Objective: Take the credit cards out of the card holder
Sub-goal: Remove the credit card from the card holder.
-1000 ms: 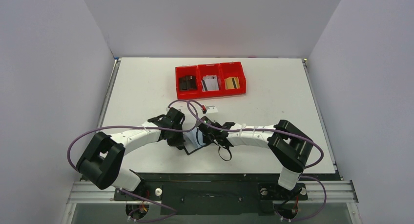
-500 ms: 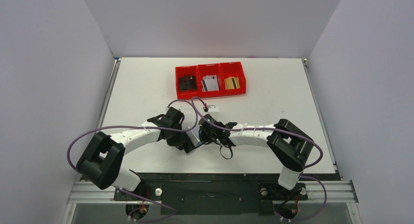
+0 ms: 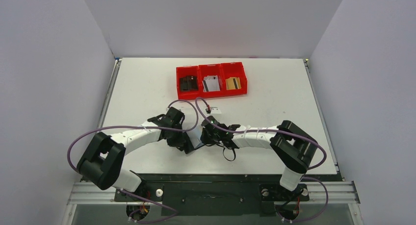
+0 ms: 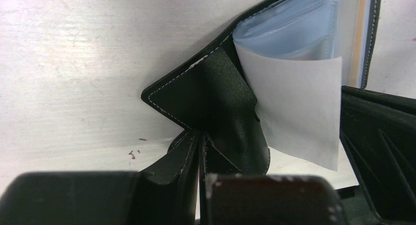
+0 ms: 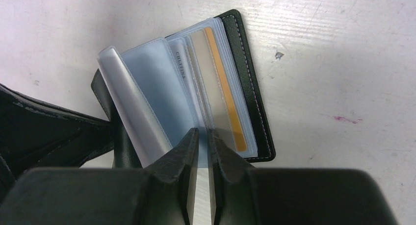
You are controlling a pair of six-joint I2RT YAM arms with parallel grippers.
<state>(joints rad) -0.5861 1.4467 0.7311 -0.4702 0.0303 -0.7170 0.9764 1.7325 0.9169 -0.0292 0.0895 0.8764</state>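
Observation:
The black card holder [image 3: 196,137] lies open near the table's front, between my two grippers. My left gripper [image 4: 201,178] is shut on its black leather flap [image 4: 216,102] and holds that side up. Its clear bluish sleeves [image 5: 157,83] fan open, and a gold-striped credit card [image 5: 223,87] lies in one of them. A white-grey leaf [image 4: 299,112] hangs out of the sleeves. My right gripper [image 5: 206,134] has its tips at the sleeves' near edge, a thin gap apart. Whether they pinch anything does not show.
Three red bins [image 3: 212,67] stand in a row at the back of the table. They hold a black card [image 3: 188,83], a white-grey card [image 3: 211,84] and a gold card [image 3: 233,83]. My right gripper's white camera mount shows beyond the holder.
My right gripper has moved only slightly and is still at the card holder. The left gripper keeps its hold in place.

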